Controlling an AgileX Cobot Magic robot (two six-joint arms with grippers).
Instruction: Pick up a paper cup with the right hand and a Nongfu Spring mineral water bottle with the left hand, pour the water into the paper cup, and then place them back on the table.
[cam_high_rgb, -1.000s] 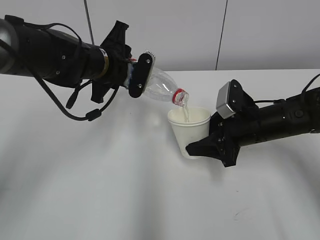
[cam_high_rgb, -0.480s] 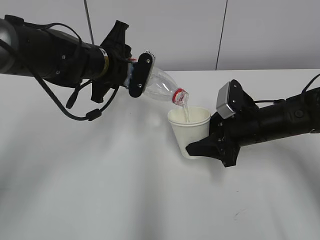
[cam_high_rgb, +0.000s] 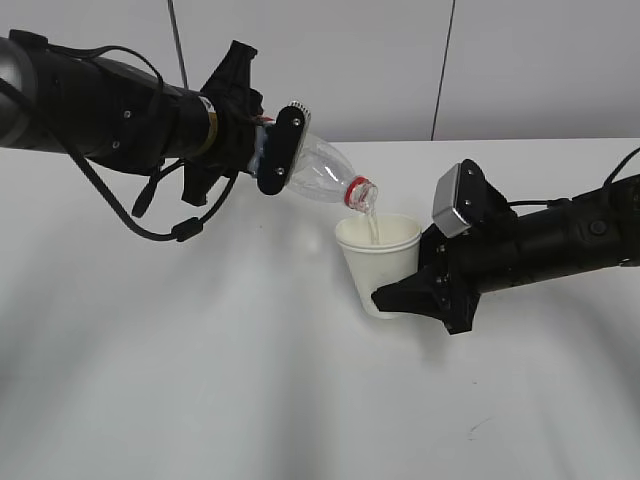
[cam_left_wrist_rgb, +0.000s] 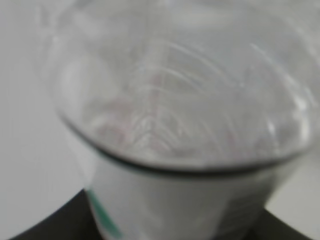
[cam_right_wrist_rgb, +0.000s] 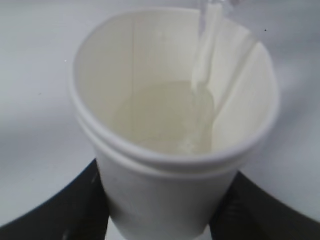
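Note:
My left gripper (cam_high_rgb: 272, 150) is shut on the clear water bottle (cam_high_rgb: 322, 176), tipped with its red-ringed mouth down to the right over the paper cup (cam_high_rgb: 380, 262). A thin stream of water (cam_high_rgb: 373, 226) runs from the mouth into the cup. My right gripper (cam_high_rgb: 405, 295) is shut on the cup and holds it above the white table (cam_high_rgb: 250, 380), tilted slightly left. In the right wrist view the cup (cam_right_wrist_rgb: 165, 195) sits between both black fingers (cam_right_wrist_rgb: 60, 205), with water (cam_right_wrist_rgb: 170, 117) pooled inside. The left wrist view shows the bottle (cam_left_wrist_rgb: 175, 130) up close, blurred.
A small dark scuff mark (cam_high_rgb: 478, 427) lies on the table at the front right. A pale wall with two dark vertical seams (cam_high_rgb: 443, 60) stands behind the table's far edge.

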